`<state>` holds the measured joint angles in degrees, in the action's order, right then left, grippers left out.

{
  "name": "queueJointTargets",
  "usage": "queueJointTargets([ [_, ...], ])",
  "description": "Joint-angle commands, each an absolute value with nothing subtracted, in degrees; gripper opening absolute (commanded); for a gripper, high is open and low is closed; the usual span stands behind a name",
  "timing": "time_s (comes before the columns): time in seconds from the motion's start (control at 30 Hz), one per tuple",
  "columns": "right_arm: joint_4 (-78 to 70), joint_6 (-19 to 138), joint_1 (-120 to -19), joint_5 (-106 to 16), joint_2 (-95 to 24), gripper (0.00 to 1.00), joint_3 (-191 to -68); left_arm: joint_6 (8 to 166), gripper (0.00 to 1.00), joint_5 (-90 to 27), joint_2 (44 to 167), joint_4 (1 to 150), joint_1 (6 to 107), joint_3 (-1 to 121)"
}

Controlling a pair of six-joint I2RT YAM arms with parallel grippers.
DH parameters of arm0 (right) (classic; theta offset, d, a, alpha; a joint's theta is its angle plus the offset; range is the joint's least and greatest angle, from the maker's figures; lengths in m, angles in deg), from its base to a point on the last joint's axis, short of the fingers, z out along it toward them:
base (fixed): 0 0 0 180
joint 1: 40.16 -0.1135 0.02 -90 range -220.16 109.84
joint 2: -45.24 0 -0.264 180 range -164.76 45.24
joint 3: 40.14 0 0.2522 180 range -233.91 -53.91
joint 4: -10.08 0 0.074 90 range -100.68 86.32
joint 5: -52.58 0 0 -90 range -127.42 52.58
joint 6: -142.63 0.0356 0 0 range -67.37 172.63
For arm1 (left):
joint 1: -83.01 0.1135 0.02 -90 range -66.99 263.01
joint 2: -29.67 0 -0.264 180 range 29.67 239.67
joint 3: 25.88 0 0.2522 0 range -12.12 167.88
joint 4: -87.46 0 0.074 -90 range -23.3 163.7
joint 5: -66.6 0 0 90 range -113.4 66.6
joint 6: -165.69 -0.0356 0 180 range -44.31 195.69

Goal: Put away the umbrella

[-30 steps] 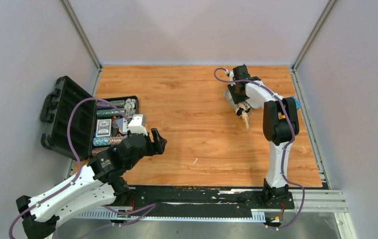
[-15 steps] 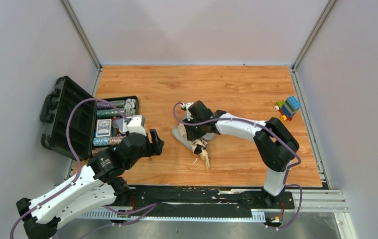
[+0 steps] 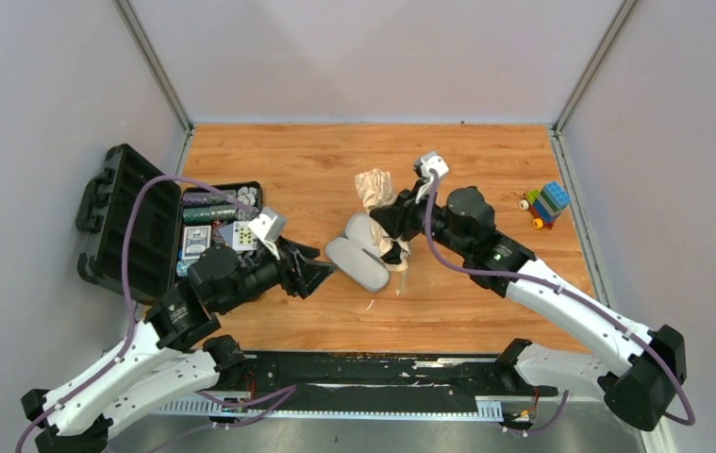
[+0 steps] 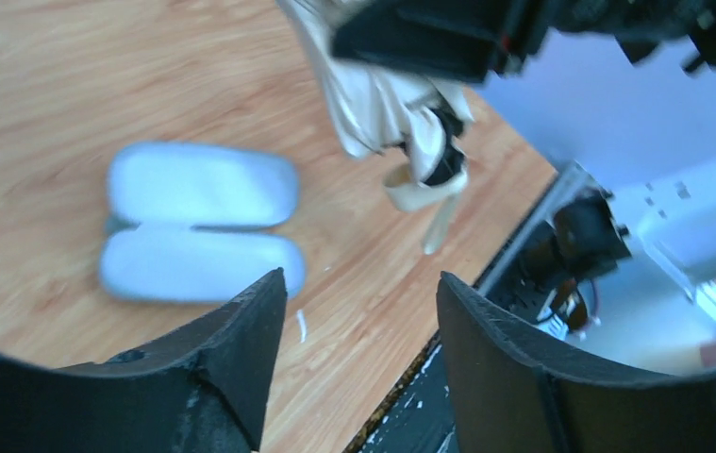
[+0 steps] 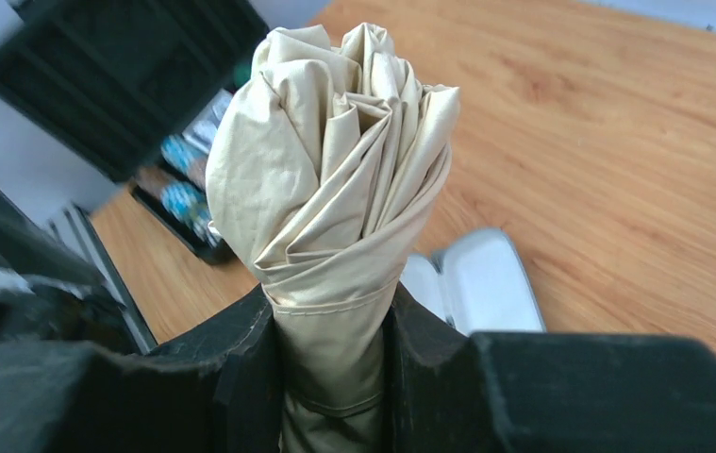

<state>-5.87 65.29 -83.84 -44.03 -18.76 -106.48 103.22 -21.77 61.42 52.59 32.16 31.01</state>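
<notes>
Right gripper (image 3: 393, 222) is clamped on the umbrella (image 3: 374, 189) at mid-length, jaws tight on the fabric. The umbrella hangs above the table (image 3: 335, 160) near its centre, bunched canopy end toward 12 o'clock and handle end toward 6. Left gripper (image 3: 324, 274) has its jaws apart with nothing between them. It sits at 9 o'clock of the hard case (image 3: 356, 264), close by but apart from it.

The case lies open flat, both halves side by side, just under and at 7 o'clock of the umbrella.

Step in hand, as a judgement: bring the left gripper to the umbrella's handle end while the right holds it up.
- Line the umbrella's long axis up with the shell's long axis before lowering. It looks tilted and crosses the shells now.
- Lower the handle end in first and keep the loose strap inside the rim.
- The left gripper would likely go up to the umbrella's handle end.
- Risk: fabric bulging over the rim could block closing.

Materials:
- Umbrella (image 5: 335, 189): beige-tan thin cloth, soft, in twisted spiral pleats with one stitched hem band. It is fat at the canopy end and squeezed narrow in the jaws.
- Handle end: a strap loop and a pale stub show in the left wrist view, but they are blurred.
- Case (image 4: 198, 222): smooth lilac-grey, rigid, two shallow rounded oval shells joined along the long side. It probably slides easily.
- Table: wood-grain laminate.

Open black chip case (image 3: 123, 222) at 9 o'clock of the table, toy blocks (image 3: 547, 201) at 3 o'clock, both well apart.
</notes>
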Motion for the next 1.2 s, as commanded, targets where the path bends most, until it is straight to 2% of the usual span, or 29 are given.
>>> queueJointTargets([
  [0.0, 1.4, 79.1, -84.3, -37.5, -15.1, 0.0, -110.2, 95.2, 0.64, -41.0, 65.4, 71.9, 31.8, 25.9],
  [0.23, 2.9, 88.0, -85.1, -35.9, -15.3, 0.0, -111.7, 92.2, 0.55, -34.8, 77.4, 84.5, 21.6, 24.7],
  [0.3, 3.1, 89.1, -85.3, -36.4, -14.9, 0.0, -111.4, 93.0, 0.52, -31.7, 79.0, 88.2, 21.1, 24.0],
  [0.4, 3.7, 91.1, -85.9, -36.5, -13.5, 0.0, -110.1, 95.3, 0.43, -25.5, 80.3, 93.7, 21.1, 23.0],
  [0.7, 2.0, 96.0, -91.5, -38.1, -10.8, 0.0, -104.2, 97.2, 0.27, -9.1, 78.6, 99.2, 21.1, 20.4],
  [0.8, 0.6, 95.2, -95.4, -34.8, -10.8, 0.0, -102.2, 96.3, 0.26, -5.7, 76.9, 100.7, 21.1, 19.2],
  [0.97, 3.9, 96.5, -100.9, -31.9, -11.6, 0.0, -98.2, 96.5, 0.25, -6.7, 77.4, 99.5, 21.1, 20.1],
  [1.17, 3.0, 95.5, -101.2, -28.8, -12.3, 0.0, -98.8, 100.7, 0.26, -6.9, 76.1, 93.4, 21.1, 19.7],
])
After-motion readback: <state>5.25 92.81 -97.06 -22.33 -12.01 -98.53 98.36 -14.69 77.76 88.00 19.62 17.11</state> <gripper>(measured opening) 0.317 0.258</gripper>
